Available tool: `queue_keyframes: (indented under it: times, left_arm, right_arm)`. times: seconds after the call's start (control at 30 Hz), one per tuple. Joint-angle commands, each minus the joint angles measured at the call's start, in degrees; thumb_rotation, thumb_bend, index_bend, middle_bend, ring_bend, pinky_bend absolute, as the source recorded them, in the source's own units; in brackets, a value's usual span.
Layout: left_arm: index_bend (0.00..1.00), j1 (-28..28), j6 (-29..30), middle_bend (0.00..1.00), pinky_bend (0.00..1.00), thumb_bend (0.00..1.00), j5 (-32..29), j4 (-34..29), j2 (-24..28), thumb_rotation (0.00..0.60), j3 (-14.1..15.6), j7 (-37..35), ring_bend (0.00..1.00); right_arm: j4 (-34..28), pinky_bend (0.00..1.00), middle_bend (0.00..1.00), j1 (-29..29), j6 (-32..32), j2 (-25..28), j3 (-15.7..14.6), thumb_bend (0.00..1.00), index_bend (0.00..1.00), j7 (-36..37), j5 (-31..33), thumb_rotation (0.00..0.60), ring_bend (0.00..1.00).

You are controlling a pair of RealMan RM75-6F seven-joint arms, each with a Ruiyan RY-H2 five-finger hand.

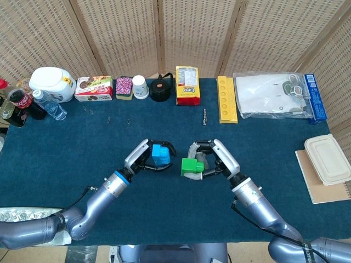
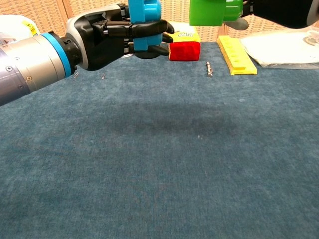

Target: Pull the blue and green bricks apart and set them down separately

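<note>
Blue brick [image 1: 160, 153] in left hand [image 1: 147, 157], green brick [image 1: 190, 165] in right hand [image 1: 211, 160], apart.

Yellow snack bag [image 1: 187, 85] at the table's [image 1: 66, 148] far edge, yellow tray [image 1: 226, 99] beside it, paper cup [image 1: 140, 86], plastic bag [image 1: 269, 95] near far right corner, white container [image 1: 328, 159] at right edge

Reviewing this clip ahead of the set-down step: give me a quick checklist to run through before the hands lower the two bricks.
1. Bricks apart: ok. A clear gap shows between blue brick and green brick.
2. Left hand holds the blue brick: ok.
3. Right hand holds the green brick: ok.
4. Both bricks off the table: ok; chest view shows them high above the cloth.
5. Cloth below the hands free of objects: ok; the screw and paper clips lie farther back.
6. Grip firmness: cannot tell.
</note>
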Motion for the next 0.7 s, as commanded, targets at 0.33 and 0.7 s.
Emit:
queue_keyframes:
  times: [0.33,0.7]
  left_arm:
    - [0.76,4.21,4.94,0.52,0.38,0.38,0.71,-2.57,7.31,0.600,3.12,11.41,0.38]
    - [0.76,11.65,13.50,0.52,0.38,0.38,-2.67,-11.59,18.97,0.600,6.18,33.86,0.38]
  right_arm:
    - [5.52,0.74,0.72,2.08,-6.93,4.01,-2.73,0.13,0.79,-6.13,-0.43,0.600,0.73]
    - [13.52,0.63,0.64,4.61,-9.91,4.57,-9.12,0.11,0.72,-30.52,-5.25,0.600,0.62]
